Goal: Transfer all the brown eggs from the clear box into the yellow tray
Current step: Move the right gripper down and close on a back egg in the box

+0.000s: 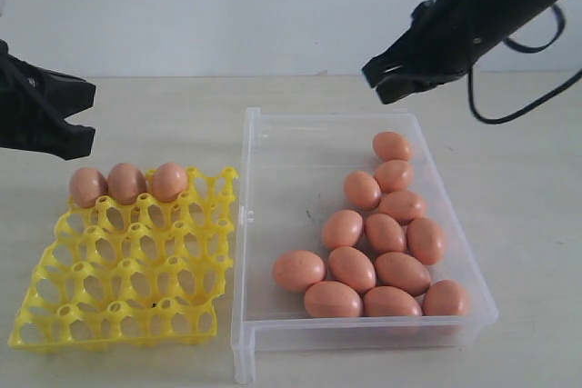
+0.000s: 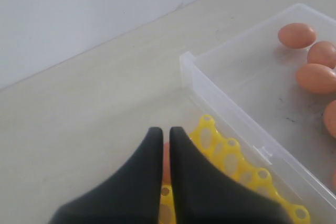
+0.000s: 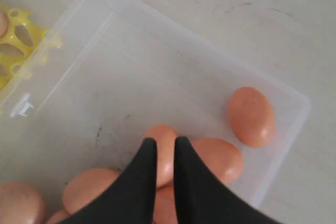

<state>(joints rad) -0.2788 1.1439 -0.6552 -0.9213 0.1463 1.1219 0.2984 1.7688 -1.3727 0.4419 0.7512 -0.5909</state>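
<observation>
Three brown eggs (image 1: 126, 183) sit in the back row of the yellow tray (image 1: 118, 315) on the left. Several more brown eggs (image 1: 386, 233) lie on the right side of the clear box (image 1: 250, 224). My left gripper (image 1: 89, 120) hangs above and behind the tray's back left corner. Its fingers (image 2: 152, 145) are shut with nothing between them. My right gripper (image 1: 373, 79) hovers high over the box's far end. In the right wrist view that gripper (image 3: 165, 141) has its jaws a narrow slit apart, empty, with an egg (image 3: 164, 132) lying far below the slit.
The tray and box stand side by side on a pale tabletop (image 1: 136, 106), with a white wall behind. The back left part of the box floor (image 3: 121, 87) holds no eggs. A black cable (image 1: 509, 115) loops from the right arm.
</observation>
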